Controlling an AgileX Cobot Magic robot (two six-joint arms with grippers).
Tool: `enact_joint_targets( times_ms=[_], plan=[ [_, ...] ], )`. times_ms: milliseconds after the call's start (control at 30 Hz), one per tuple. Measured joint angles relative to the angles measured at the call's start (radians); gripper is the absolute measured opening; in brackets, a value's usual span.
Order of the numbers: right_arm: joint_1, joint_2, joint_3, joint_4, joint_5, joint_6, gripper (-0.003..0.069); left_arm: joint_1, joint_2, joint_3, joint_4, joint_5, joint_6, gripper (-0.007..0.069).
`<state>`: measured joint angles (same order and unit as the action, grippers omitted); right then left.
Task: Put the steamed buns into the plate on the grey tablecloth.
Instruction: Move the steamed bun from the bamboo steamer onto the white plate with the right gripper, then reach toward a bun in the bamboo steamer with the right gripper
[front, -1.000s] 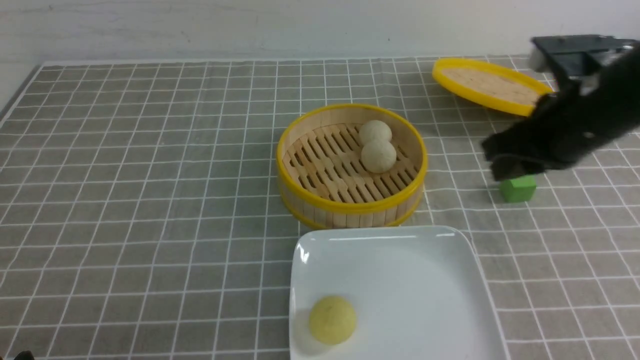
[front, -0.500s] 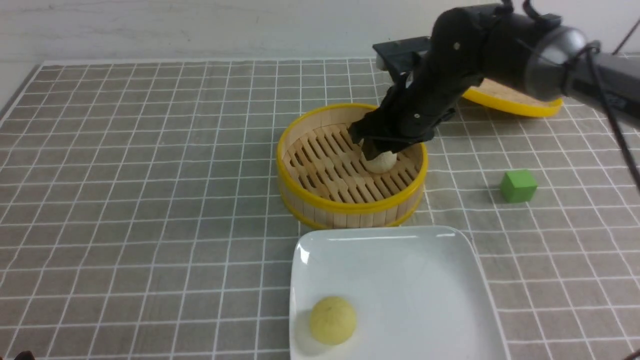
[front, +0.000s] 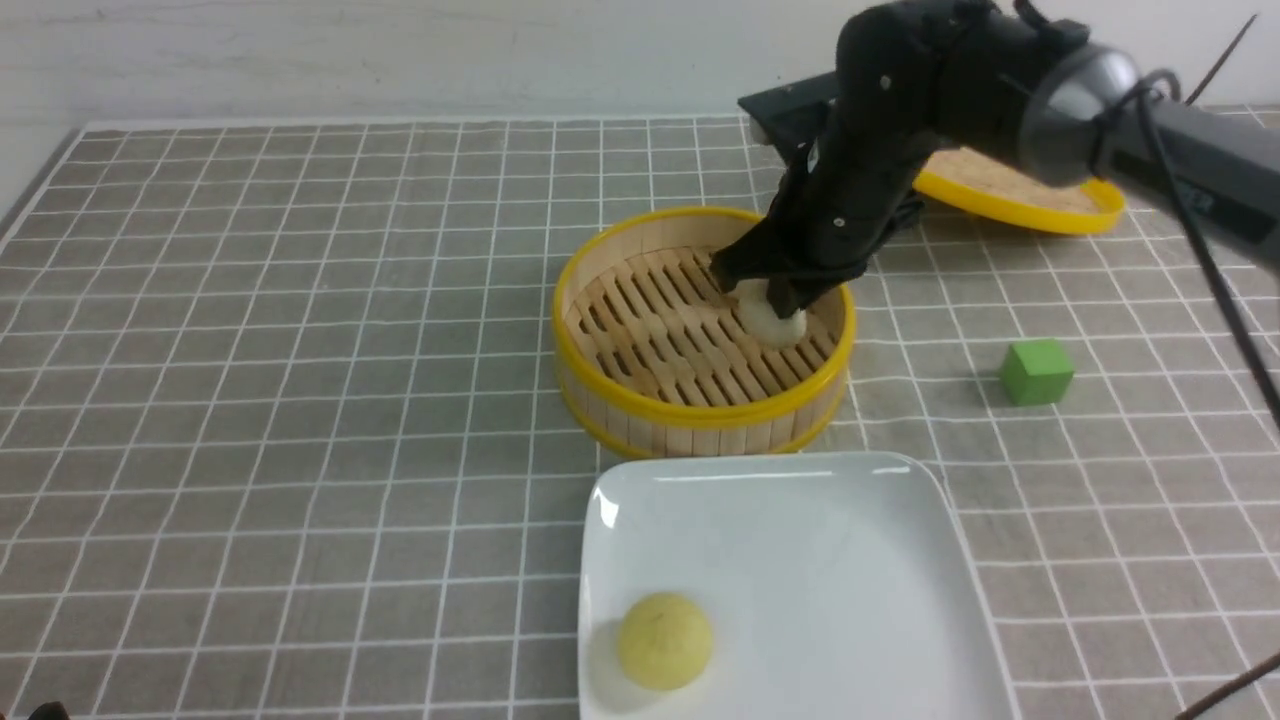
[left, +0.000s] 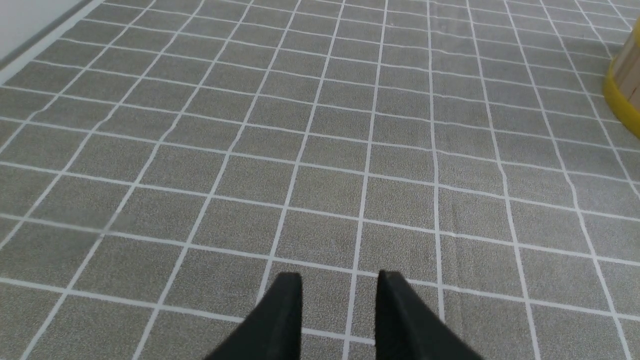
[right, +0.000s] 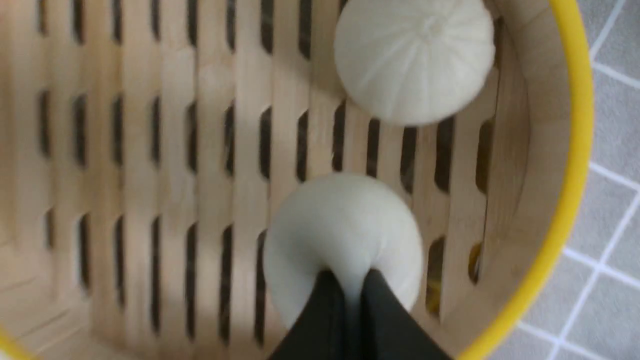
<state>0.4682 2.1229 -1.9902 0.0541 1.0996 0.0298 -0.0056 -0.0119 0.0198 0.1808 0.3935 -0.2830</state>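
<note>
No legible text or labels anywhere.

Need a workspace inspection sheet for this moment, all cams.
Surface: grey tablecloth, white grid, lying flat.
Job's things: pinched bun and free bun, both in the bamboo steamer; plate holds one yellow bun.
Clutter: green cube; steamer lid.
Grippers: right claw shut on pinched bun; left claw open over bare cloth.
Cables: black cable along right arm.
Surroundings: white wall.
</note>
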Motion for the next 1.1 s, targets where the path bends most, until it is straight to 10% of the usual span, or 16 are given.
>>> enact_joint_targets(
  times_ms=[633, 933, 1100],
  plan=[
    [0.303, -0.402, 0.678, -0.072, 0.007, 0.326, 0.0074, 0.000, -0.001, 0.000, 0.012, 0.000, 0.000, 0.0241],
    [0.316, -0.287, 0.664, -0.121, -0.084, 0.412, 0.0416, 0.000, -0.001, 0.000, 0.015, 0.000, 0.000, 0.0241],
    [0.271, -0.274, 0.443, -0.166, 0.023, 0.337, 0.0483, 0.000, -0.001, 0.000, 0.015, 0.000, 0.000, 0.0241]
  ],
)
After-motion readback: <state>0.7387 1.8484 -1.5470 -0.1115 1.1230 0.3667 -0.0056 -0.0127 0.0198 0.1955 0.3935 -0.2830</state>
